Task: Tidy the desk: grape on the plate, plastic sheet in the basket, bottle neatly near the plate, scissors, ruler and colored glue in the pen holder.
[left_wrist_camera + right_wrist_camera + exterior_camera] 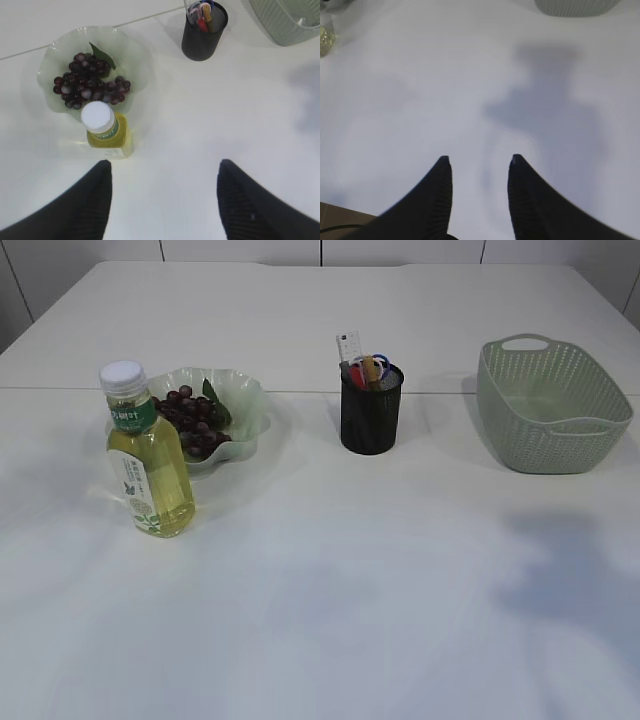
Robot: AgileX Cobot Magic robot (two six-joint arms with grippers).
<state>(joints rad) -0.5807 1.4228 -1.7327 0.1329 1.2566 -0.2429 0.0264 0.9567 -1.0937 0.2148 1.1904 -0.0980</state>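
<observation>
My left jaws fill the bottom of the left wrist view, spread wide with nothing between them, hanging above bare white bench. Just beyond them stands the bottle, upright, white cap on, yellow liquid inside. It sits just beside the pale green plate, at that plate's near edge. The grape bunch lies on the plate, dark berries with a green leaf on top.

My right jaws hang over an empty stretch of bench, parted by a modest gap and pinching nothing.

Farther back in the exterior view, the black mesh pen holder stands upright between the plate and the basket, well apart from both. The ruler sticks up out of it, and beside it I can make out blue scissors handles and something red and yellow that I take for the colored glue. The green basket rests at the right of the bench; whether the clear plastic sheet lies inside it I cannot tell.
</observation>
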